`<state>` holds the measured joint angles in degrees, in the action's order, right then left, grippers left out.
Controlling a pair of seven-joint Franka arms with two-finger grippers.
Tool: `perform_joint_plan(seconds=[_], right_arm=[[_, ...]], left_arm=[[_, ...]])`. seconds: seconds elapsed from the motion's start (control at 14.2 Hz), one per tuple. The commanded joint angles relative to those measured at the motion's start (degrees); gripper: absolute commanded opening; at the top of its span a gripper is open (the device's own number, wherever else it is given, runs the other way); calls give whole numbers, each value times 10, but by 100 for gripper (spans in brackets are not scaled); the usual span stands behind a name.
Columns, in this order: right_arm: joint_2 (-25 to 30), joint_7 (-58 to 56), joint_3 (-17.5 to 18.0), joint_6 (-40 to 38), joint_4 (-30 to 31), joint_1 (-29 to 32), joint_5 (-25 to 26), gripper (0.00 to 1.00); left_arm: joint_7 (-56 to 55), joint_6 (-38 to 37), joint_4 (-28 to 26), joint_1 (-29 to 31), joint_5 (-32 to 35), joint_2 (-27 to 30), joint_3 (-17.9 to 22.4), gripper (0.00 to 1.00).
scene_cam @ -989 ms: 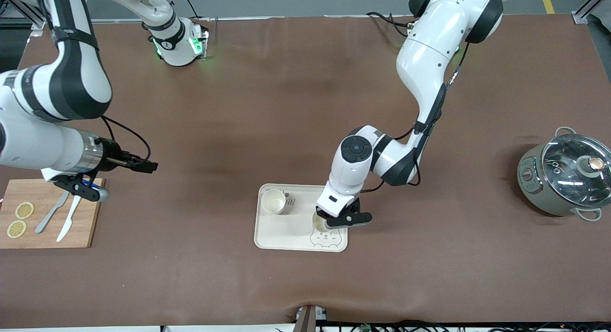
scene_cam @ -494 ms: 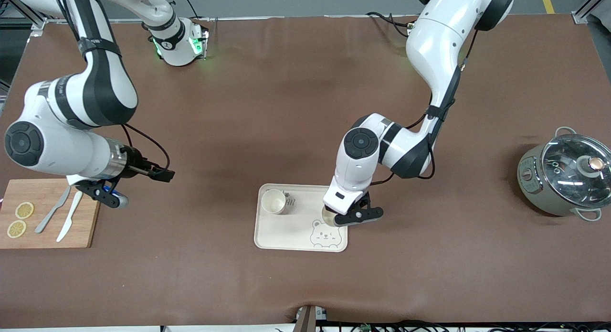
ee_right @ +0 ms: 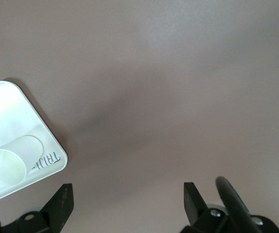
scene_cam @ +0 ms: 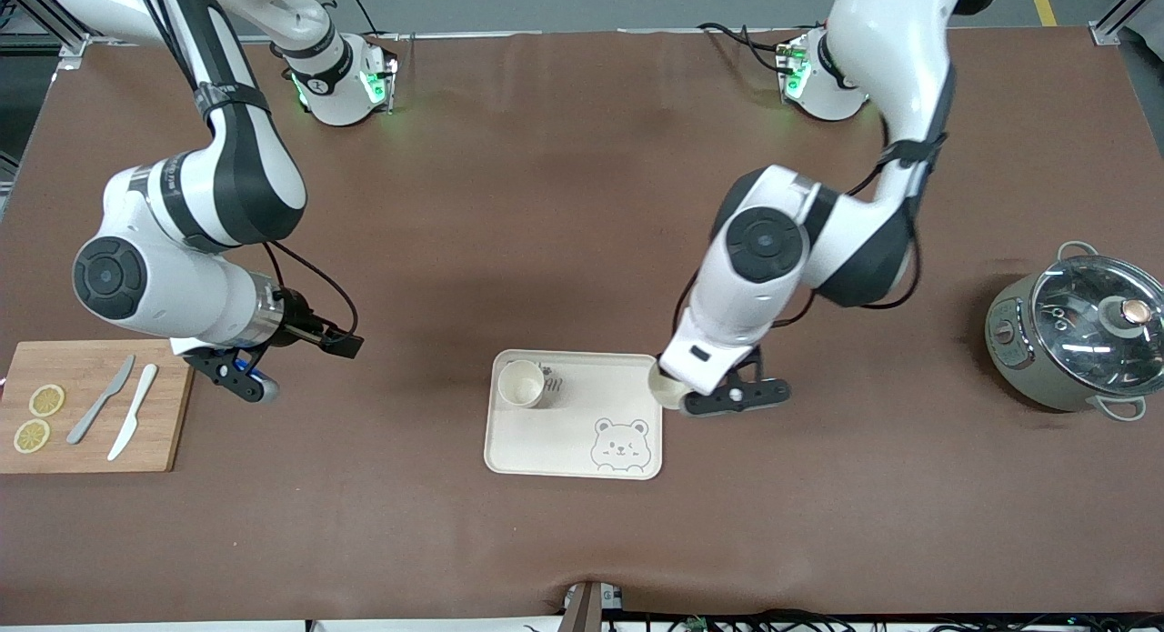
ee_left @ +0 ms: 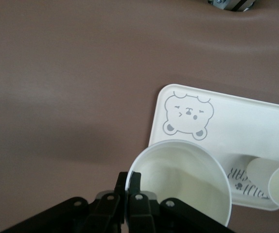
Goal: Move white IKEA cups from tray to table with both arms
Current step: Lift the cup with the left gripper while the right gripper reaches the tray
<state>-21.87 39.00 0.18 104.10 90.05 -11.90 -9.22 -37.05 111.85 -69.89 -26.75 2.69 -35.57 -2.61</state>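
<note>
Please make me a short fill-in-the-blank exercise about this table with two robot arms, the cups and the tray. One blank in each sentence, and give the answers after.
1. The left gripper is shut on the rim of a white ____.
2. The other cup stands on the ____, which has a bear printed on it.
3. The right gripper, with fingers ____, hangs over bare table between the cutting board and the tray.
4. The cutting board carries two knives and two slices of ____.

Answers: cup; tray; open; lemon
</note>
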Motion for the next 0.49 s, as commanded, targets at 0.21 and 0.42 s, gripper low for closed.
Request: perform_joint_plan(seconds=[0.21,0.42], right_arm=[[-24,23,-3,43,-9,-17,-16,100],[-38,32,-3,58,-9,-22,-17,100]], left_arm=[[120,-87,-15,65,-54,70,-1,0],[184,-126,-16,98,-55,89,0,0]])
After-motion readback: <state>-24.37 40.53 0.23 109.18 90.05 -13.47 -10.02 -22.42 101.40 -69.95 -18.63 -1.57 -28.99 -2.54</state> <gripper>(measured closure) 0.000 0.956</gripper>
